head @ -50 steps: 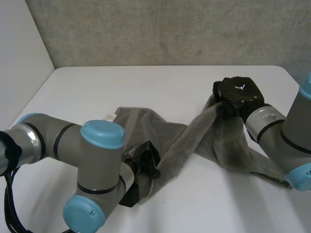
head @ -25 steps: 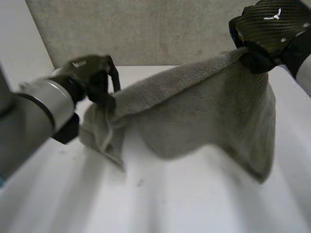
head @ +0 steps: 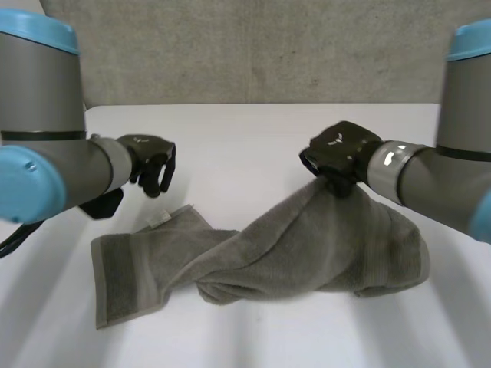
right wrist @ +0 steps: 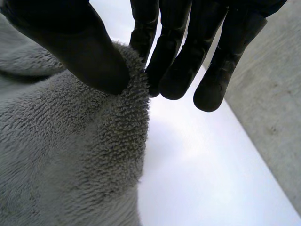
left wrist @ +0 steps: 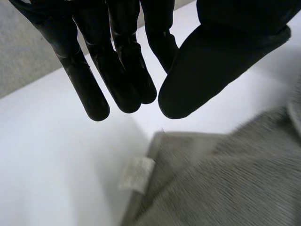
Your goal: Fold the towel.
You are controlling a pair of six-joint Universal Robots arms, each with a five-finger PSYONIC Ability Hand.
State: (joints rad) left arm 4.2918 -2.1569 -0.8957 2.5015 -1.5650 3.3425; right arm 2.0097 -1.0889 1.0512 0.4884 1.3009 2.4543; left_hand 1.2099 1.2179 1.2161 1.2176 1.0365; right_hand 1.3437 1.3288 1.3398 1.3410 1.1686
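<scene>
Towel (head: 307, 245) lies grey and rumpled across the near middle of the white table (head: 245, 130) in the head view. Its left part is spread flat, with straight hemmed edges and a small white label (head: 159, 222) at the far corner. Its right part is bunched and rises to a peak at the right hand (head: 337, 149), which pinches the cloth's upper edge there. The left hand (head: 149, 162) hangs over bare table just beyond the labelled corner, apart from the cloth. Bare table runs between the two hands, back to the concrete wall (head: 253, 54), and along the near side in front of the cloth. The left arm (head: 46, 169) and right arm (head: 430, 180) come in from the sides.

In the left wrist view, the left hand (left wrist: 117, 61) has its fingers hanging loose and nearly straight, with the thumb (left wrist: 211, 61) close to their tips and nothing between them. Beyond the fingertips lies the towel (left wrist: 225, 188), with the label (left wrist: 137, 173) on its hemmed edge near the corner. Bare table (left wrist: 56, 165) spreads beside that edge.

In the right wrist view, the right hand (right wrist: 178, 56) clamps a fold of the towel (right wrist: 61, 155) between the thumb (right wrist: 80, 52) and the nearest finger. The cloth's fluffy edge drops away from the pinch. Bare table (right wrist: 197, 169) runs beside it to the wall (right wrist: 273, 94).
</scene>
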